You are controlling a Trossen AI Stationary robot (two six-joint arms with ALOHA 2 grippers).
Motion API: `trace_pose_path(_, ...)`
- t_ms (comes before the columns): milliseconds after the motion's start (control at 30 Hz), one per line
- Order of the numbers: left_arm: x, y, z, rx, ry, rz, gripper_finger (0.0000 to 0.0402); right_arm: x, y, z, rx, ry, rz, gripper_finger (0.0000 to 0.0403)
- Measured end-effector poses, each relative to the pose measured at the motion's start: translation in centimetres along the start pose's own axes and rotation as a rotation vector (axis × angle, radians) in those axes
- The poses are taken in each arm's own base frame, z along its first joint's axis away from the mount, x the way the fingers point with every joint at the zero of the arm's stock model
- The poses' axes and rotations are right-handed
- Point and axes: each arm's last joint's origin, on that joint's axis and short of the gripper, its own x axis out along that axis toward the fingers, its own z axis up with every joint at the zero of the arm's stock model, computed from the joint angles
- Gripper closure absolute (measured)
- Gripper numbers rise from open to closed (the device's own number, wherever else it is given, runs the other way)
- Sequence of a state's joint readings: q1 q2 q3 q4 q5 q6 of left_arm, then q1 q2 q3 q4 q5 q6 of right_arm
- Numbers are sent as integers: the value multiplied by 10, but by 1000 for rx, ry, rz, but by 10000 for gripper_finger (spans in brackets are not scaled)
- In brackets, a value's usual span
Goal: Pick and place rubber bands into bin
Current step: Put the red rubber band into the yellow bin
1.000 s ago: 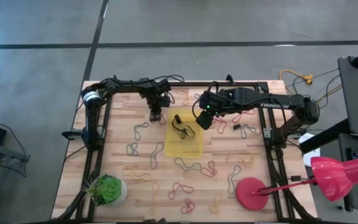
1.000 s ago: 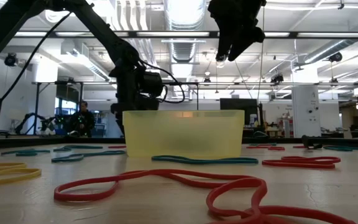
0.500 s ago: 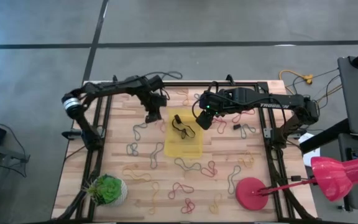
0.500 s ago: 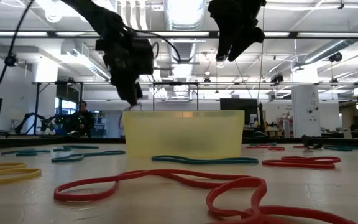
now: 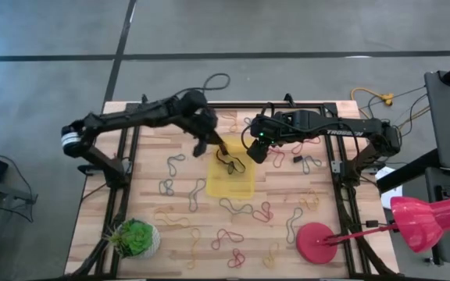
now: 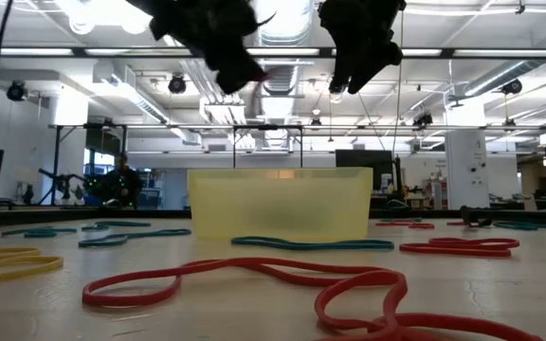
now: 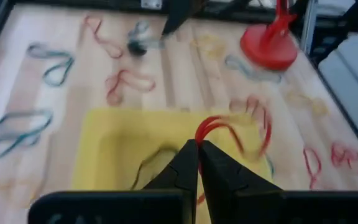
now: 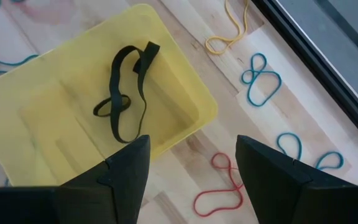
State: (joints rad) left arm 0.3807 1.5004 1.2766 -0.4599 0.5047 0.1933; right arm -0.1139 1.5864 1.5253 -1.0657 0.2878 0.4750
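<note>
Your left hand (image 7: 197, 149) is clenched on a red rubber band (image 7: 219, 127), carried above the yellow bin's (image 5: 237, 186) near edge. A black band (image 8: 126, 93) already lies inside. Your right hand (image 8: 188, 165) hangs released over the bin's other side. Next, I judge: centre over the bin, then let go.

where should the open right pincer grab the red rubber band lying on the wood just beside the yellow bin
Come straight down on the narrow waist of the thin red rubber band, where its figure-eight strands cross. It lies flat on the wooden table, so pinching the crossing catches both strands, clear of the translucent yellow plastic bin.
</note>
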Motion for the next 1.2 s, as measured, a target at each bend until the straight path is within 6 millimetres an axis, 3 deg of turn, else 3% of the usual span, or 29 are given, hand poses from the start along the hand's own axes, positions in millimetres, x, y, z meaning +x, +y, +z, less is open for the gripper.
trace_pose_path(100,28,1,-1,-29,1,17,402,0,0,0,-5,1,-1,179)
trace_pose_path(267,66,10,-18,-81,165,190,390,0,-1,-2,-13,18,-8,179)
trace_pose_path(433,70,7,-14,-90,214,184,336,0,-3,-7,-30,68,-33,179)
trace_pose_path(633,51,0,3,-56,180,247,266,-1,-5,-9,-53,92,-43,179)
trace_pose_path(833,11,-4,17,-71,157,321,247,6,-10,-11,-76,139,-10,179)
trace_pose_path(967,-11,-10,16,-84,163,331,247,32,-29,-22,-45,265,1,179)
trace_pose_path(1200,-31,-20,12,-187,165,338,246,85,-55,-66,111,495,44,179)
